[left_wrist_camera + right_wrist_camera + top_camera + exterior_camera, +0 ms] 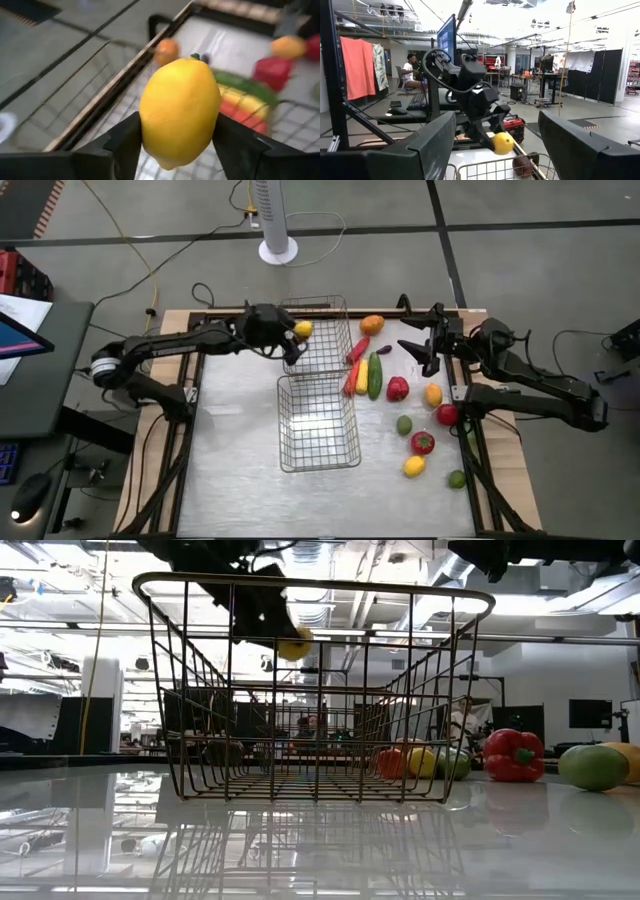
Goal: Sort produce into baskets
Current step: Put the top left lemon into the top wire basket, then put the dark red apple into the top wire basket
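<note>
The near wire-mesh basket sits bare in the middle of the bench; it is not the worry. The worry is behind it: the left gripper hangs above the far wire-mesh basket, clamped on a lemon by its two flanks only. From above, the fruit rides just left of the middle of that basket, nearer the centre than the rim. Let go there and I'd expect it to land in the basket; the skin looks smooth and rounded, though, so it may squirt out of the grip before release. It looks high enough above the mesh floor to bounce on landing.

The right gripper hovers over the far right of the bench with its fingers spread and nothing between them; it is close to the loose produce, and a careless sweep could scatter it.

Counted from the near edge back:
- two baskets, both seemingly empty;
- two limes;
- three lemons, including the held one;
- one tomato;
- two red bell peppers;
- one cucumber;
- one long yellow piece;
- one long red pepper;
- one carrot;
- one dark eggplant;
- one orange.
</note>
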